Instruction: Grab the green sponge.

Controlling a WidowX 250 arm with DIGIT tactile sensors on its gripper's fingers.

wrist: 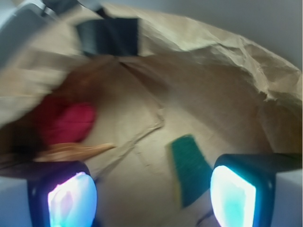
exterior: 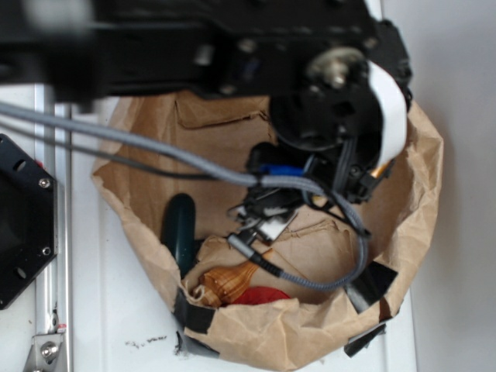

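Down at the near edge of the wrist view, the gripper (wrist: 154, 189) hangs with its two glowing pads (wrist: 71, 198) set wide apart and nothing between them. Just ahead and right up against the right-hand pad lies the green sponge (wrist: 189, 168), flat on the crumpled floor of the paper bag (wrist: 227, 71), its dark scouring face up and a thin yellow foam strip showing along its left edge. It sits off-centre in the opening, so by my reading the fingers need to slide rightward before they drop. This should be a light, soft thing that squashes under pressure, with a rough top that gives good friction, so slipping looks unlikely. The better bet is to pinch across its narrow width, one pad on the yellow edge and one on the far green edge, low enough to catch the foam rather than skim the top. The risk I see is snagging the loose paper crease beside it. Further in on the left, a tan shell-like thing (wrist: 71, 151) lies near the left pad, and behind it a blurry red lump (wrist: 66, 120). At the far wall, a strip of black tape (wrist: 109, 35) patches the rim. The outside view hides the sponge under the arm (exterior: 333, 93).
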